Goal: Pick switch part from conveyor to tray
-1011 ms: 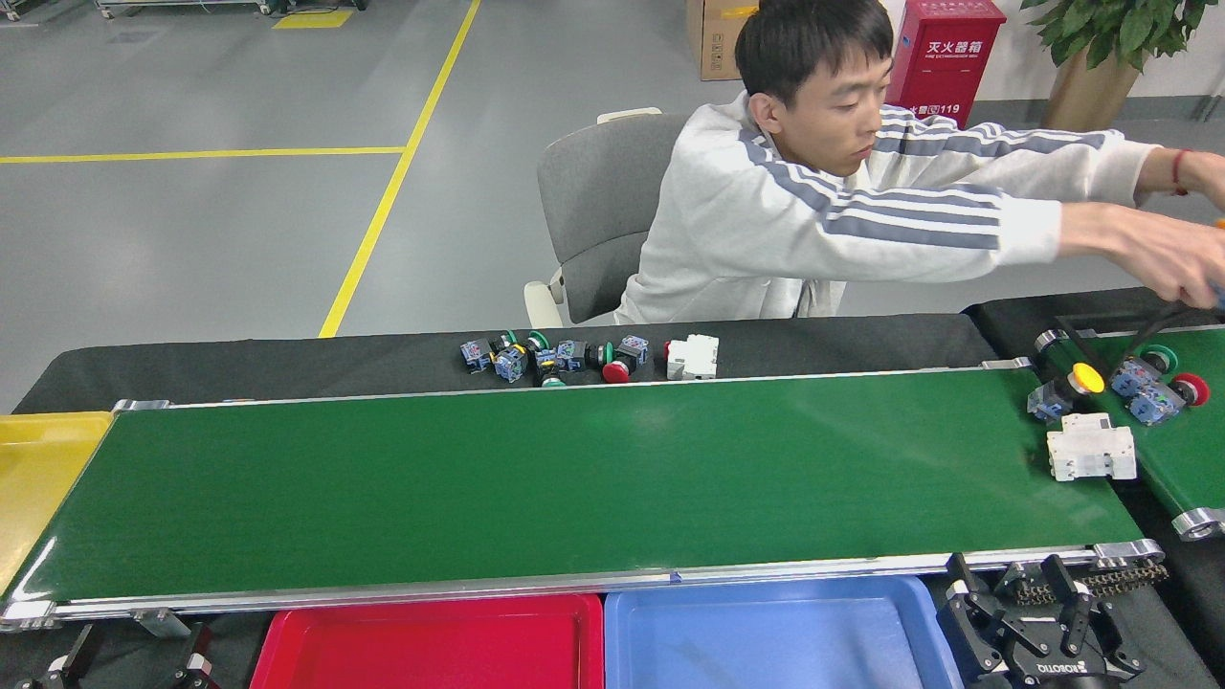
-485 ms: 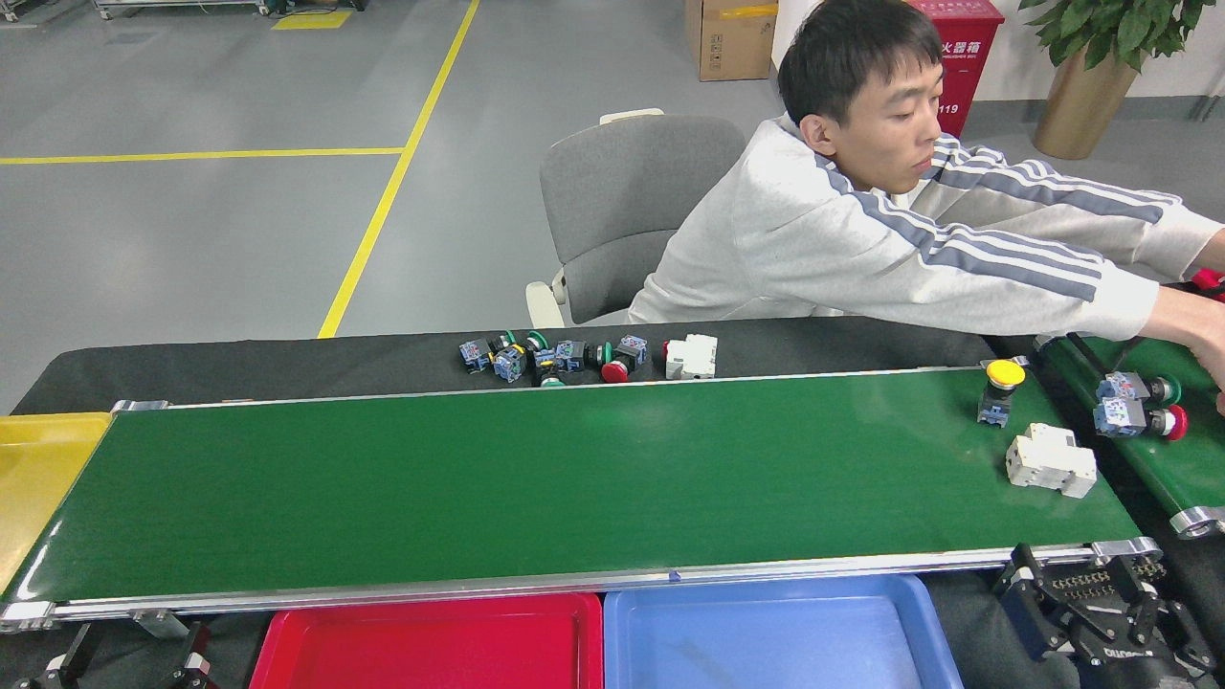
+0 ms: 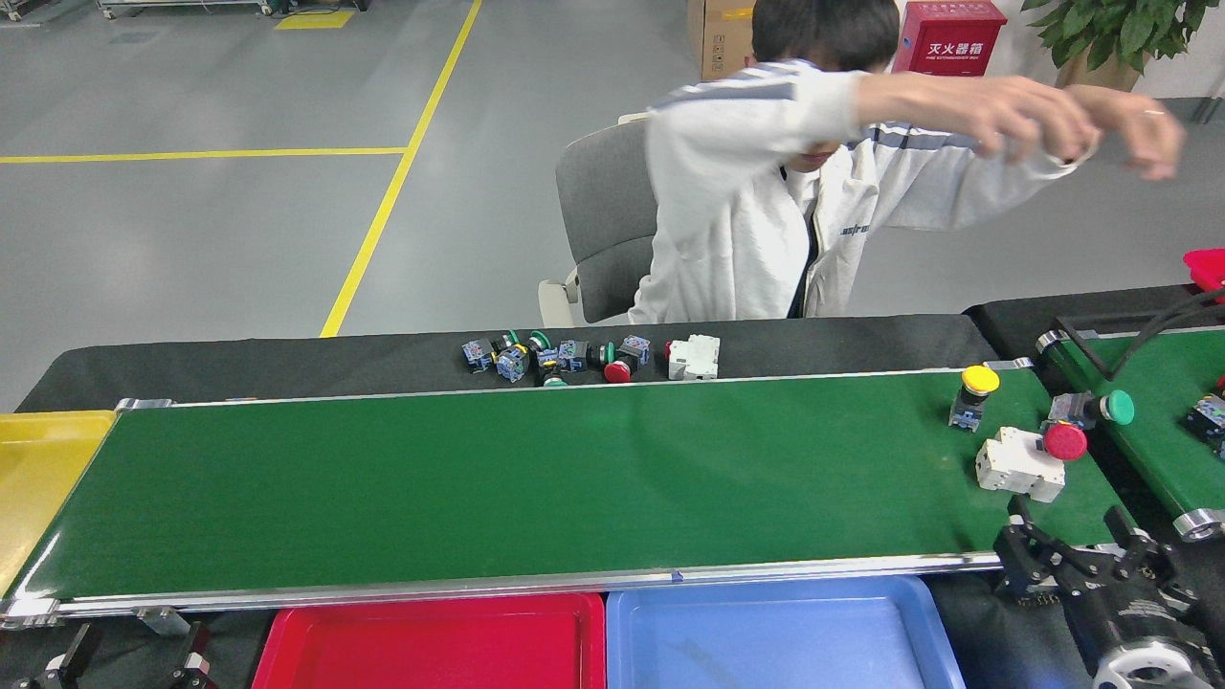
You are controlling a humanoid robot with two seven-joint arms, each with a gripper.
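The conveyor (image 3: 536,478) runs across the head view. On its right end stand a yellow-capped switch part (image 3: 974,394) and a white block-shaped switch part (image 3: 1016,465), with a red-capped one (image 3: 1062,442) touching the block. A green-capped part (image 3: 1099,409) lies at the belt's right end roller. My right gripper (image 3: 1072,553) is open and empty at the conveyor's near right corner, just below the white block. My left gripper (image 3: 132,658) shows only two spread fingertips at the bottom left, nothing between them. Red tray (image 3: 431,612) and blue tray (image 3: 766,598) sit along the near edge.
A person sits behind the conveyor with both arms (image 3: 967,100) raised. A heap of switch parts (image 3: 574,356) lies on the black cloth at the back. A yellow tray (image 3: 38,469) is at the left end. A narrower angled belt (image 3: 1163,421) at the right carries another part (image 3: 1208,417).
The yellow-capped and white parts have ridden leftward. Red- and green-capped parts have come onto the conveyor's right end. The person pulled their hands back and up. My right gripper moved toward the belt's edge.
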